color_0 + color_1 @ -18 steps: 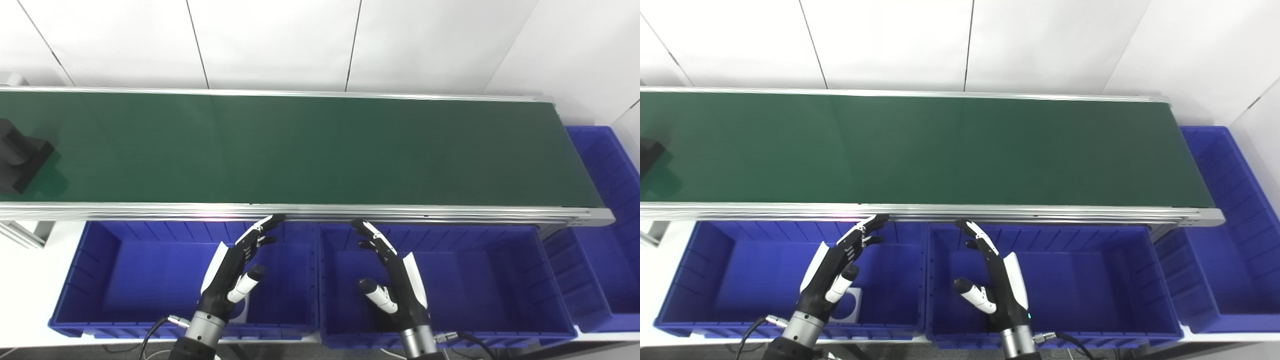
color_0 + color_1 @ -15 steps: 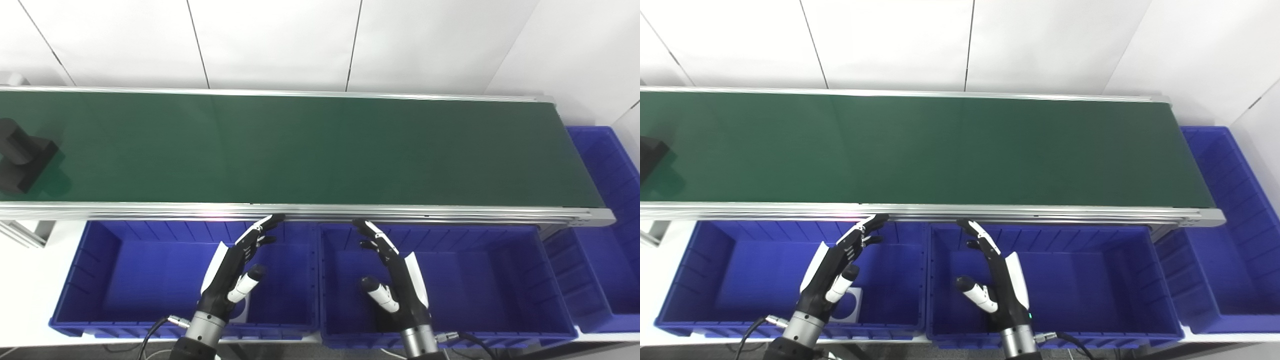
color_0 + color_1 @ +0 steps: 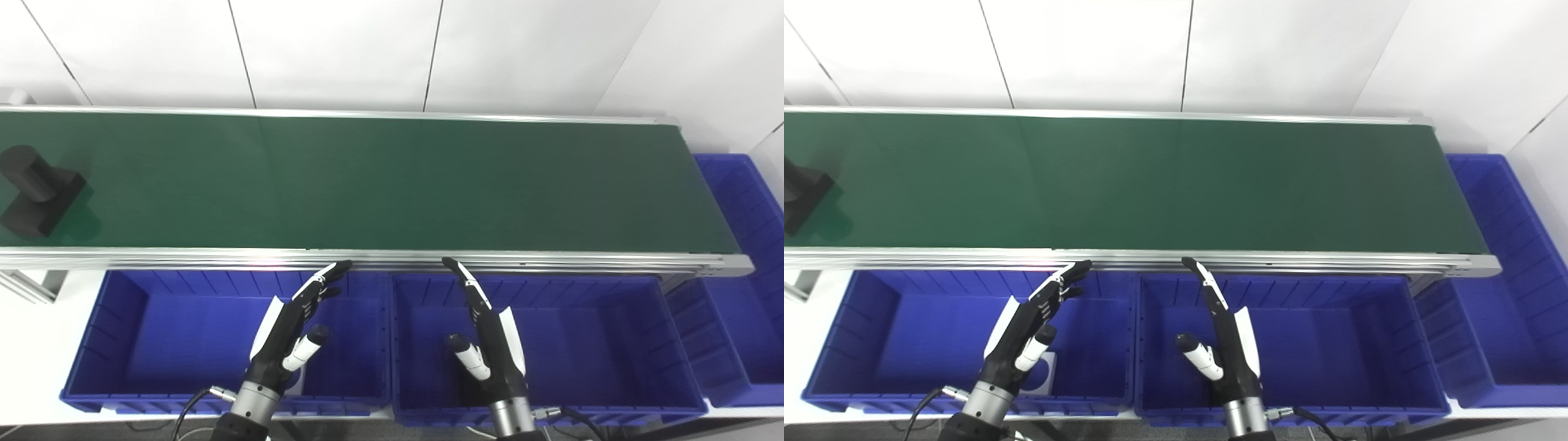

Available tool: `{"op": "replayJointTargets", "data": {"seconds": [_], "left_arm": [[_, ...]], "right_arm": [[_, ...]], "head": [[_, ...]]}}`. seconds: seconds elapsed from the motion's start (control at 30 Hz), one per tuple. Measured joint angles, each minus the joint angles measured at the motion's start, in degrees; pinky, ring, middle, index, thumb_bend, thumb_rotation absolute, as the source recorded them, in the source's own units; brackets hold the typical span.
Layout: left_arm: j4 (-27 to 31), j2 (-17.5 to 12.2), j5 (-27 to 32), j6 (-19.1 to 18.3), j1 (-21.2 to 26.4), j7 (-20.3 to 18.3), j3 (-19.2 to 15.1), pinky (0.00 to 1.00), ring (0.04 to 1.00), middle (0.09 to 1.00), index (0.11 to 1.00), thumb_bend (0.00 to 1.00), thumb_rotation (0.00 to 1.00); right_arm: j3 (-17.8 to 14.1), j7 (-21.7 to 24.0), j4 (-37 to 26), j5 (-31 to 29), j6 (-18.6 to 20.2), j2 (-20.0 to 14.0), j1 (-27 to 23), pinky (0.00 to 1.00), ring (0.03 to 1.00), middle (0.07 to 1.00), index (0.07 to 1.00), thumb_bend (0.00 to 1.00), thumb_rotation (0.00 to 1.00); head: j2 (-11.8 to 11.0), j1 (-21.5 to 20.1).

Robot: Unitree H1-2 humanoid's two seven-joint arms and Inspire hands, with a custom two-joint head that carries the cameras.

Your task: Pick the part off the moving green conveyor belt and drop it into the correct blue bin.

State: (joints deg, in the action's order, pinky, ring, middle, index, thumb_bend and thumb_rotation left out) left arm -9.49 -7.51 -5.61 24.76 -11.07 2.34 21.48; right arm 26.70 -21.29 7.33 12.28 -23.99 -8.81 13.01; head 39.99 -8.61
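Observation:
A black part (image 3: 38, 191), a block with a round boss on top, rides the far left end of the green conveyor belt (image 3: 380, 184). My left hand (image 3: 288, 334) hovers open over the right side of the left blue bin (image 3: 128, 324), fingers reaching toward the belt's near rail. Over the left side of the middle blue bin (image 3: 588, 337), my right hand (image 3: 487, 340) is open too, fingers stretched straight up toward the rail. Neither hand holds anything. Both are far right of the part.
A third blue bin (image 3: 744, 269) sits beyond the belt's right end. A white label with a dark disc (image 3: 1041, 373) lies on the left bin's floor, partly behind my left hand. The belt's aluminium rail (image 3: 367, 260) runs just above both hands.
The black part has travelled a little to the right along the belt. My right hand has straightened its fingers and risen slightly toward the rail. The left hand barely moved.

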Motion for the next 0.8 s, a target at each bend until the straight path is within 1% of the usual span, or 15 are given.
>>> {"op": "replayJointTargets", "data": {"seconds": [0.13,0.23,0.43,0.57,0.6,0.7,0.8], "left_arm": [[0.0,0.0,0.6,0.0,0.0,-0.1,-0.5,0.84,0.911,0.905,0.861,0.81,1.00],[0.0,0.0,0.6,0.0,0.0,-0.2,-0.6,0.85,0.914,0.907,0.858,0.82,1.00],[-0.1,0.0,0.6,0.0,0.0,-0.3,-0.6,0.85,0.911,0.904,0.857,0.81,1.00],[-0.1,0.1,0.5,0.0,0.0,-0.3,-0.6,0.84,0.911,0.904,0.853,0.81,1.00],[-0.1,0.1,0.5,0.0,0.0,-0.3,-0.6,0.84,0.908,0.903,0.855,0.81,1.00],[0.0,0.3,0.4,0.0,-0.1,0.0,-0.4,0.85,0.910,0.905,0.858,0.81,1.00],[0.1,0.7,0.4,0.0,-0.3,0.3,-0.1,0.86,0.918,0.912,0.869,0.83,1.00]], "right_arm": [[0.0,1.1,-0.2,0.0,0.0,0.0,0.0,1.00,1.000,0.986,0.965,0.89,1.00],[-0.1,1.7,-0.2,0.1,0.0,0.0,0.1,1.00,1.000,0.989,0.970,0.90,1.00],[-0.6,2.1,-0.1,0.7,0.0,-0.1,0.2,1.00,1.000,0.989,0.971,0.89,1.00],[-0.8,2.8,-0.1,0.7,0.0,0.0,0.2,1.00,1.000,0.986,0.966,0.90,1.00],[-0.8,2.9,-0.1,0.5,0.0,0.0,0.2,1.00,1.000,0.984,0.961,0.90,1.00],[-0.8,3.6,0.1,-1.1,0.0,-0.1,0.2,1.00,1.000,0.979,0.956,0.90,1.00],[-0.8,4.2,0.3,-1.9,0.0,0.0,0.2,0.97,0.983,0.963,0.939,0.92,1.00]], "head": [[-0.2,-0.1],[-0.4,0.1],[-0.4,0.2],[-0.5,0.5],[-0.5,1.3],[-0.6,1.8],[-0.6,2.2]]}}
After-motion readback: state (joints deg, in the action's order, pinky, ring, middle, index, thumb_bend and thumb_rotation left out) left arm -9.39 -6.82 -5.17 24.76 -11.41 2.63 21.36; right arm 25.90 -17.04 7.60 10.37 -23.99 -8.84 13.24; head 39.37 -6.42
